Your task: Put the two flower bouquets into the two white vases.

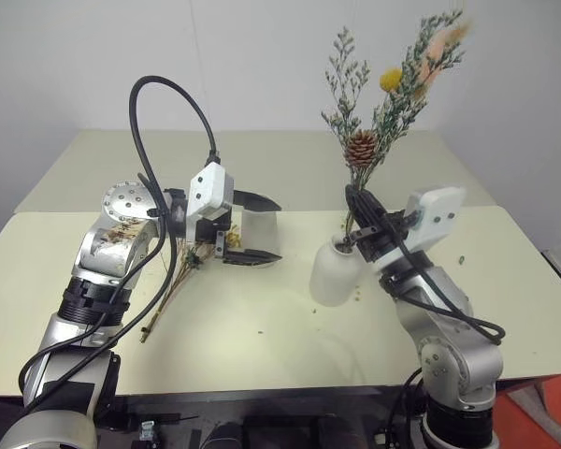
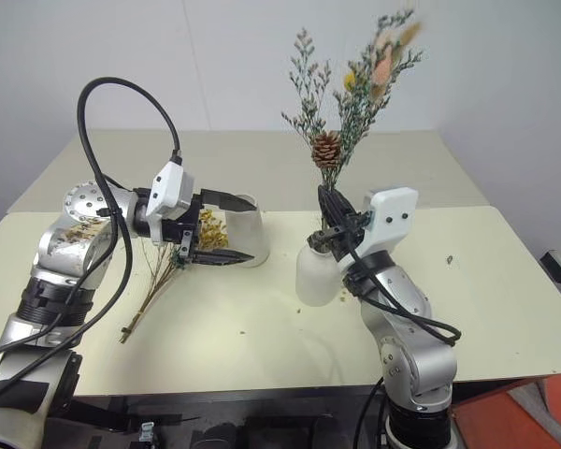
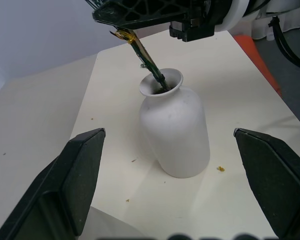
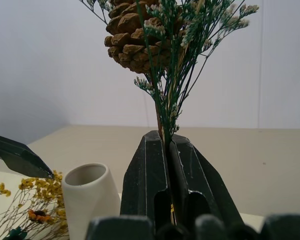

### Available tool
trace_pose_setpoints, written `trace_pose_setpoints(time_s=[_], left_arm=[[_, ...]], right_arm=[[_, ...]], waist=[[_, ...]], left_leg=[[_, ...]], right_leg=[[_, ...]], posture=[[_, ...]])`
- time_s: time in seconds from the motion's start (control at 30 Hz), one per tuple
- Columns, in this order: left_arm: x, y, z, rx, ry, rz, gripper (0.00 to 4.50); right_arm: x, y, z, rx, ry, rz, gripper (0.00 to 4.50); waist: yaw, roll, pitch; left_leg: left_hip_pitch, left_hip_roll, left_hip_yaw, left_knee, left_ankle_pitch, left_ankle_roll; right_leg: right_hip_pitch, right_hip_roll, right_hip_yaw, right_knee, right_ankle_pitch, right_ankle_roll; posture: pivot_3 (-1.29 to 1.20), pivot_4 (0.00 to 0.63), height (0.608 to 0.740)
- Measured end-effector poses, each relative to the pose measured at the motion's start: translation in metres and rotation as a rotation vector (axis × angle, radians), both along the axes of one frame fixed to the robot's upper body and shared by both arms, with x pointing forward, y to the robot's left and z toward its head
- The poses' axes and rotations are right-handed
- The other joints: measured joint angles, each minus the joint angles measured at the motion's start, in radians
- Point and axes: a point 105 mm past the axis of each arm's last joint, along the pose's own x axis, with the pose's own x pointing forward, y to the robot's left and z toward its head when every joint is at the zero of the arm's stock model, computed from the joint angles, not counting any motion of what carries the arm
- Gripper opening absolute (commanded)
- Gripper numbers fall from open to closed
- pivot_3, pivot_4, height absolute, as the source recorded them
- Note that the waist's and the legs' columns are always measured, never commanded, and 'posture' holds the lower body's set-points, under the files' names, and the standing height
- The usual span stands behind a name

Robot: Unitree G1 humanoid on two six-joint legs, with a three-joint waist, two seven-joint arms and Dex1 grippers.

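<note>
My right gripper is shut on the stems of the grey-green bouquet with its pinecone and holds it upright. The stem ends reach into the mouth of the squat white vase, which stands on the table in front of my right arm. The tall white vase stands upright to its left. My left gripper is open, with one black finger on either side of the tall vase; contact cannot be told. The yellow bouquet lies on the table beside that vase, blooms against it.
The cream table has small flower crumbs scattered on it. A second table joins it behind, against a white wall. Its near edge runs just in front of my arms, and an orange patch of floor shows at the right.
</note>
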Motion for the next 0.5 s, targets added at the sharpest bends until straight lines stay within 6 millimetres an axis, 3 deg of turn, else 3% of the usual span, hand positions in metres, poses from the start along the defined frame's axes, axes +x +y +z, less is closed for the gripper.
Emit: trace_pose_setpoints(time_s=[0.5], left_arm=[[0.002,0.0,0.003,-0.003,-0.004,-0.005,4.5]], right_arm=[[-0.003,0.01,-0.018,-0.018,-0.068,-0.031,0.03]], waist=[[0.0,0.0,0.0]], left_leg=[[0.0,0.0,0.0,0.0,0.0,0.0]], right_leg=[[0.0,0.0,0.0,0.0,0.0,0.0]], posture=[[0.0,0.15,0.74]])
